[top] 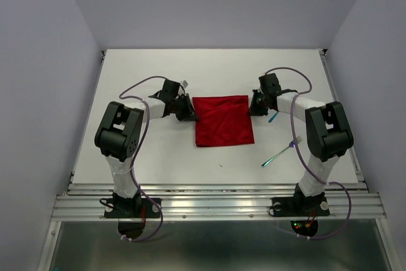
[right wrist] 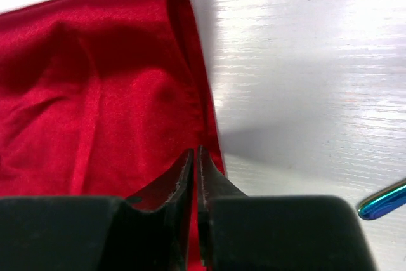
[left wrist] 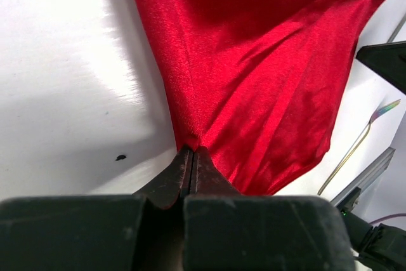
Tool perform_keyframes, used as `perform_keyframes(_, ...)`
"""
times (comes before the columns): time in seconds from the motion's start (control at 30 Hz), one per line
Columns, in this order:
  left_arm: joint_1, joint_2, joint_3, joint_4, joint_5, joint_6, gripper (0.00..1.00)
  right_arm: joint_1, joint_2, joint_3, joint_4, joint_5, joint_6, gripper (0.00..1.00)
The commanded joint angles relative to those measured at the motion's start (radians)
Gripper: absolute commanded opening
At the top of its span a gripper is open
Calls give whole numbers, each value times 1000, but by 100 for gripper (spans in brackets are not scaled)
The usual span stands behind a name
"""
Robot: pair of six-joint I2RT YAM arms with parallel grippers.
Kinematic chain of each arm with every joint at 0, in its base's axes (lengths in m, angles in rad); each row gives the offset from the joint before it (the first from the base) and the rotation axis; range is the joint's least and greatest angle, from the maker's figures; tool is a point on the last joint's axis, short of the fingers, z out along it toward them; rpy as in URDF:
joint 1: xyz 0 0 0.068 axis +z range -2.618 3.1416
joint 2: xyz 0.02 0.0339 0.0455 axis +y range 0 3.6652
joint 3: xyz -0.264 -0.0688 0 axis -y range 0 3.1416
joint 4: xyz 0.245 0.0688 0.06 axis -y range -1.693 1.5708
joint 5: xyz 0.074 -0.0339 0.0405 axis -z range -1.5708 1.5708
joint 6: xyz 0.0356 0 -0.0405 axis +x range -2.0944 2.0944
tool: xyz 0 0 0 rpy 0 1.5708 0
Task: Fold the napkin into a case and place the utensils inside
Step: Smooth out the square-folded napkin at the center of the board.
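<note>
Top external view: the napkin lies spread between the two grippers. The left gripper pinches one side edge and the right gripper the other, jaws pressed together on cloth. The fork lies behind the right gripper, toward its base. Uneven pulling could slip the slick fabric from one pinch and skew the fold. A swinging right wrist might knock the blue-handled utensil just beside it.

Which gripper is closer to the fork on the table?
Right. The right gripper pinches the right edge of the napkin, on the side of the fork; the left gripper pinches the opposite edge, farther away.
</note>
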Motion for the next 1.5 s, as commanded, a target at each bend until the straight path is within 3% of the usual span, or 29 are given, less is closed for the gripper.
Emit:
perform_keyframes(0.0,6,-54,-32,48,18,-10,0,0,-24,29,-12,65,-35,12)
perform_keyframes(0.07,5,-59,-23,25,-2,3,21,0,-35,58,-31,89,-50,19)
perform_keyframes(0.1,5,-71,-18,17,-11,9,41,0,-36,79,-36,99,-58,21)
perform_keyframes(0.2,5,-96,20,-38,-60,35,64,0,-35,115,-55,126,-70,28)
perform_keyframes(0.23,6,-97,34,-50,-73,42,66,0,-29,128,-58,128,-72,29)
perform_keyframes(0.37,6,-71,115,-101,-130,56,66,0,25,230,-82,120,-74,30)
perform_keyframes(0.47,8,-22,189,-129,-154,60,62,0,62,265,-82,96,-64,18)
perform_keyframes(0.57,8,48,270,-181,-179,74,58,0,100,312,-82,60,-55,13)
perform_keyframes(1.1,5,219,448,-267,-229,109,60,0,256,417,-110,65,-61,12)
perform_keyframes(1.37,-12,288,529,-287,-199,117,50,0,252,414,-110,48,-60,11)
perform_keyframes(1.47,-20,308,549,-287,-180,112,42,0,246,411,-108,36,-55,9)
